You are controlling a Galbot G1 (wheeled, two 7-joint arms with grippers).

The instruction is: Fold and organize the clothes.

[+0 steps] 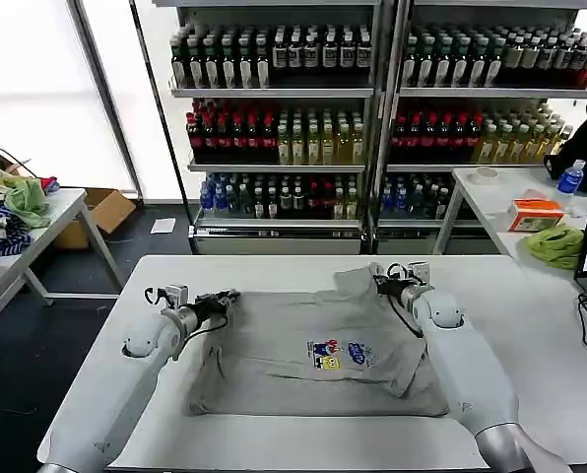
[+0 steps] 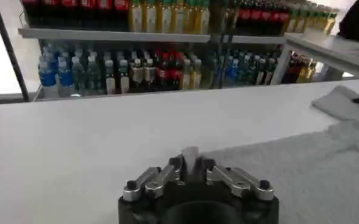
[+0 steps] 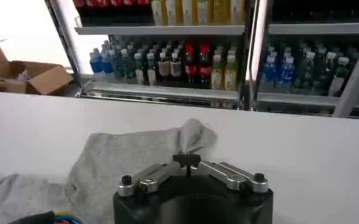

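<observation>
**Grey T-shirt held at both far corners on a white table**

Light grey cotton-like fabric, a short-sleeved T-shirt [image 1: 313, 355], lies spread on the white table [image 1: 530, 315] directly before the robot, roughly midway between the table's left and right edges. Its long axis runs left to right across the table. The small multicoloured chest print [image 1: 338, 355] faces up, near the middle of the cloth. The near edge lies fairly straight along the robot's side; a fold ridge crosses the lower part of the cloth, parallel to that edge. The far right portion rises into a bunched peak pointing toward the drink shelves [image 1: 372, 118].

The left gripper [image 1: 227, 298] sits at the shirt's far left corner, low over the table. In the left wrist view its fingers [image 2: 190, 159] are drawn together, with a thin edge of the grey fabric pinched between them.

The right gripper [image 1: 382, 283] sits at the far right of the shirt. In the right wrist view its fingers [image 3: 186, 161] are closed together on the raised fabric peak, which stands up just beyond the tips.

A second table [image 1: 500, 197] at the right rear carries a lime-green cloth [image 1: 557, 244].
</observation>
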